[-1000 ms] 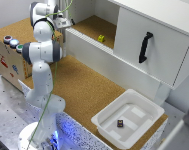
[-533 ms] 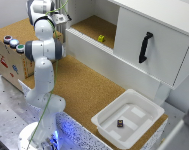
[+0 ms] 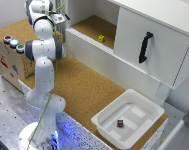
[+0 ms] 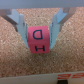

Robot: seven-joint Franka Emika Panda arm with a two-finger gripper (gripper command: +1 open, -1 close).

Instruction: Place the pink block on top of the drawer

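One pink block (image 4: 39,41) is what we're looking at in the wrist view, and it's sitting right between the two fingers (image 4: 19,26) of the gripper (image 4: 39,37), which are pinched in narrow against its sides, so we'd call that a firm hold. We can read dark letters on it, a D on one face and an H on the face next to it. Behind the block it's all cork surface (image 4: 60,62).

In the exterior view we can't actually pick out the block, it's too small and the gripper (image 3: 60,19) is tucked up at the far end of the white arm (image 3: 44,50), over the cork near the exterior view's left end of the open cabinet (image 3: 89,45). There's a small yellow cube (image 3: 101,38) lying on the cork floor inside that cabinet, well apart from the gripper. The white cabinet door with the black handle (image 3: 145,47) is off to the exterior view's right. Nearer the camera, a white tray (image 3: 144,105) holds a small dark block (image 3: 121,123). A cardboard box (image 3: 9,62) with coloured buttons on top sits behind the arm.
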